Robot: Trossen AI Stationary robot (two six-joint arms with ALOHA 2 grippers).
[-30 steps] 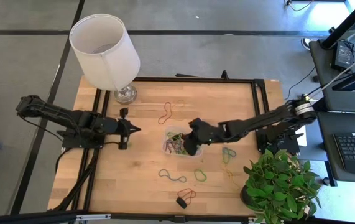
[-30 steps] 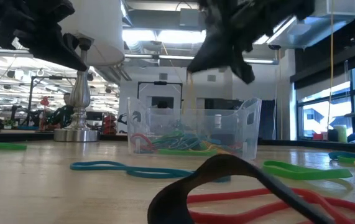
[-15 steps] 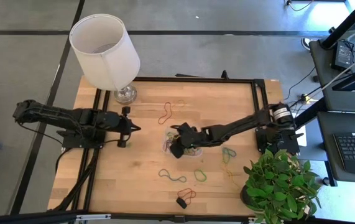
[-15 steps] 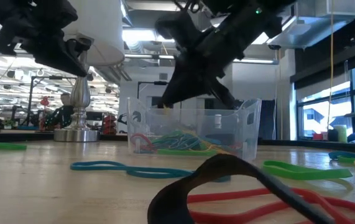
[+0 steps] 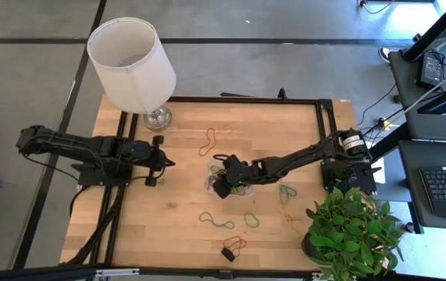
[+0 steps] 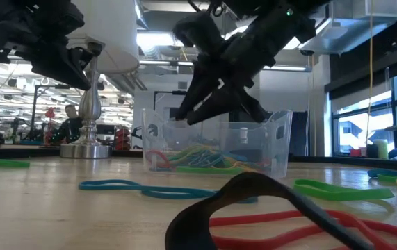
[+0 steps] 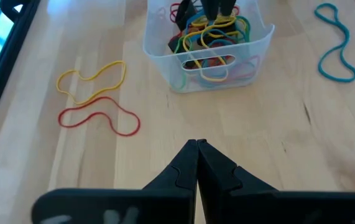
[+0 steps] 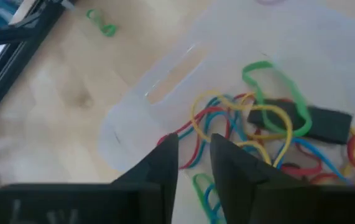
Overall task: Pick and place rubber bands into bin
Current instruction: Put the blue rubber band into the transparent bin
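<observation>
— Wooden table [image 5: 137, 226] under us, a workshop hall behind it; where do we stand?

— Our right claw [image 6: 215, 104] hangs just over the bin [image 6: 274, 142], tips pointing down into it, its fingers [image 8: 158, 165] apart with a narrow gap and nothing between them.

— And the bin itself?

— It sits near the middle of the table, holding a tangle of rubber bands [image 7: 211, 34] in yellow, blue, red, green and one black.

— Our other arm?

— The left claw [image 7: 197, 158] is pressed together, empty, hovering above bare wood well to the left of the bin and pointing toward it.

— What do we see still loose on the table?

— A red band [image 7: 99, 118] and a yellow band [image 7: 93, 78] lie together on the far side of the bin. A blue band [image 5: 216, 221] and a green band [image 5: 251, 219] lie on the near side, and closer to the front edge a red loop with a black band [image 6: 254, 208] across it. More green and yellow lie to the right, near the potted plant [image 5: 355, 226].

— Anything else?

— A lamp with a white shade [image 5: 131, 62] stands at the far left corner.
</observation>
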